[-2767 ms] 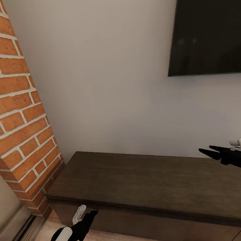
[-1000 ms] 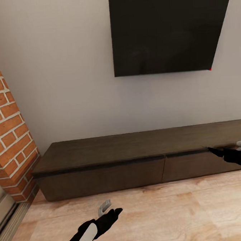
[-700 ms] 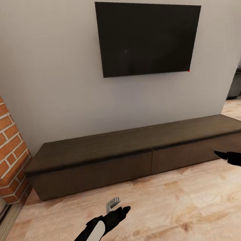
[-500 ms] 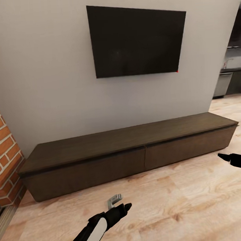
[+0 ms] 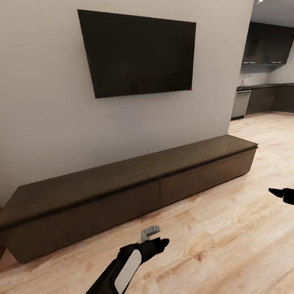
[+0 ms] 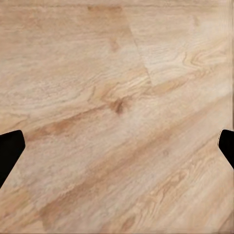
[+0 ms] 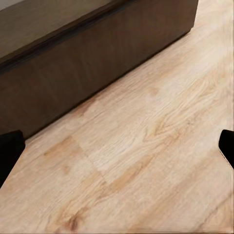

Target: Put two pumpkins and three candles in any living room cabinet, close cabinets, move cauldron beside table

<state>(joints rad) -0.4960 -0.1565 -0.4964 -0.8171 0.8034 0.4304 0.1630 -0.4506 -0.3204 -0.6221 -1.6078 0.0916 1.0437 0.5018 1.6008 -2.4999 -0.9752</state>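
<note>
Both grippers hang spread and empty, the left gripper (image 5: 154,243) at lower centre, the right gripper (image 5: 273,192) at the right edge, since the cabinet (image 5: 123,188), mid-frame across the floor (image 5: 224,247), sits closed.

Matt dark-wood cabinet (image 5: 123,183), pale wood floor (image 5: 224,247)

The view now stands farther back from the cabinet (image 5: 123,183) than before and is turned rightward. The brick column is almost gone from view, and a kitchen (image 5: 265,86) now shows beyond the wall's end.
</note>
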